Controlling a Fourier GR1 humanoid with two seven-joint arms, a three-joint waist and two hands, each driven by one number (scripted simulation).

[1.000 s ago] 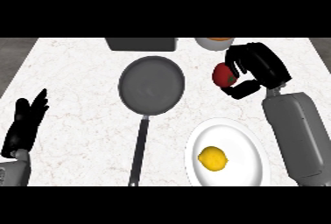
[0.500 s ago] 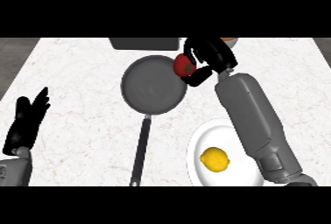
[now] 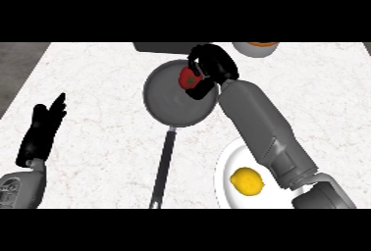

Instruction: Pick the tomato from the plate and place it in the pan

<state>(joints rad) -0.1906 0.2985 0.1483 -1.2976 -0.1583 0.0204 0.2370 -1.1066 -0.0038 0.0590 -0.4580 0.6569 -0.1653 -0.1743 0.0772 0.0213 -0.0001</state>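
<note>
White marbled counter fills the view. At about twelve o'clock, the right hand curls its fingers round the tomato, holding it over the upper right part of the pan. Toward five o'clock sits a plate bearing a lemon. At nine o'clock the left hand rests with straight fingers, touching nothing.

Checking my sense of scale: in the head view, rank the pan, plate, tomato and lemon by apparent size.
1. pan, counting its handle
2. plate, partly hidden by the forearm
3. lemon
4. tomato, partly covered by the right hand, so its place below the lemon is unsure
</note>
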